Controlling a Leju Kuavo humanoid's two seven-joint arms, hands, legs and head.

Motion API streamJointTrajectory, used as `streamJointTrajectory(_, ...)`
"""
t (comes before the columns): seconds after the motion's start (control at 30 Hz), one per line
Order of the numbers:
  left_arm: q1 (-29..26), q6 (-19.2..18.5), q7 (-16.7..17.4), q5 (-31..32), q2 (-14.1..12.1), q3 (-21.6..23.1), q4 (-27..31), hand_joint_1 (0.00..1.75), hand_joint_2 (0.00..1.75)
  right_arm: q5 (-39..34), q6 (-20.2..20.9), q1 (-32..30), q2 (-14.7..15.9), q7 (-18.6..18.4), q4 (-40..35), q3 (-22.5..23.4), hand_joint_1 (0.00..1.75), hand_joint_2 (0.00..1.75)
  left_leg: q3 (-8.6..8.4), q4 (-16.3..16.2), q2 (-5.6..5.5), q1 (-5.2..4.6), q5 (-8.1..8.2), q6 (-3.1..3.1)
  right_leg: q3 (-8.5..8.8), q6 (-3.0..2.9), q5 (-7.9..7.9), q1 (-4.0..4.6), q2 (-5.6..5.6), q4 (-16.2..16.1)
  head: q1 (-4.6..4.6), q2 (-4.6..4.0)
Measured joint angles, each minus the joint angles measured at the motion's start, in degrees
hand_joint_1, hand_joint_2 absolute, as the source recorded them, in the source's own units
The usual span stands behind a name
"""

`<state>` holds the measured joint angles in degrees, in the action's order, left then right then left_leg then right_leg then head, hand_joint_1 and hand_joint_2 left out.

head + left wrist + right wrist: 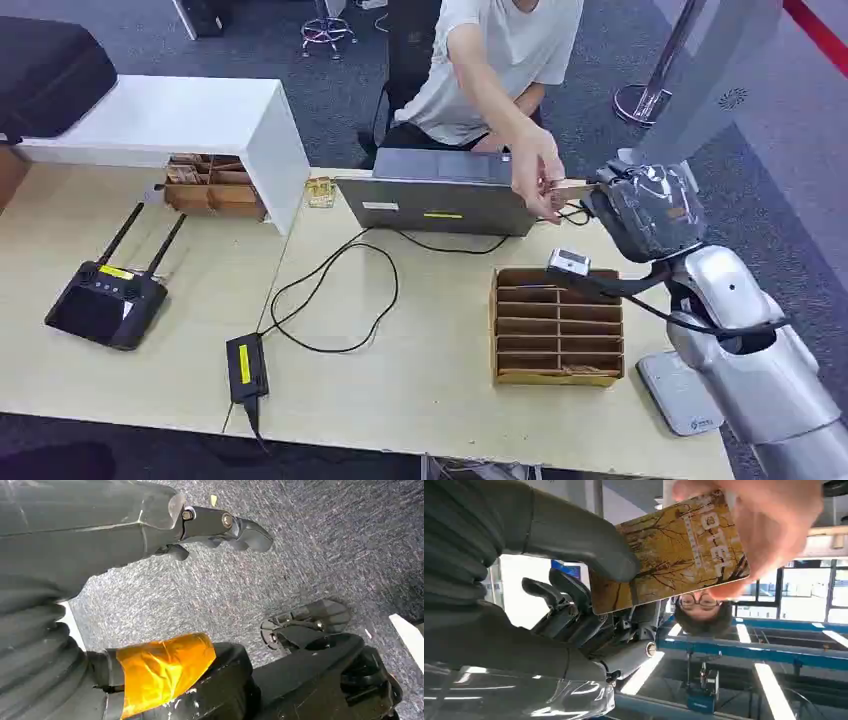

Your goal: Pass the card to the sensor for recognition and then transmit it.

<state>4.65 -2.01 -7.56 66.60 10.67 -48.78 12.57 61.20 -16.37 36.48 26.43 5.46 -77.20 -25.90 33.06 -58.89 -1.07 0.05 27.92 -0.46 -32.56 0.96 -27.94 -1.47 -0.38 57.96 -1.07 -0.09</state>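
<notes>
The card (669, 550) is pinched by the right hand (589, 600) and the person's hand (540, 180); release should be gentle.

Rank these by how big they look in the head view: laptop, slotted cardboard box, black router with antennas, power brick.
1. laptop
2. slotted cardboard box, close behind the laptop
3. black router, counting its antennas
4. power brick, clearly smallest

All rest on the table at similar range, so the order seems fair.
</notes>
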Motion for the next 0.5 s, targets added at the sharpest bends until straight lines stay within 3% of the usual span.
streamJointTrajectory(0.5, -0.1, -0.2, -0.7, -0.2, 0.0, -0.2, 0.0, 0.00, 1.75, -0.2, 0.0, -0.1, 0.0, 0.2, 0.0, 0.0, 1.75, 1.75, 0.00, 0.0, -0.02, 0.00, 0.00, 0.00, 0.00, 0.00, 0.00, 0.00, 0.00, 0.0, -0.02, 0.00)
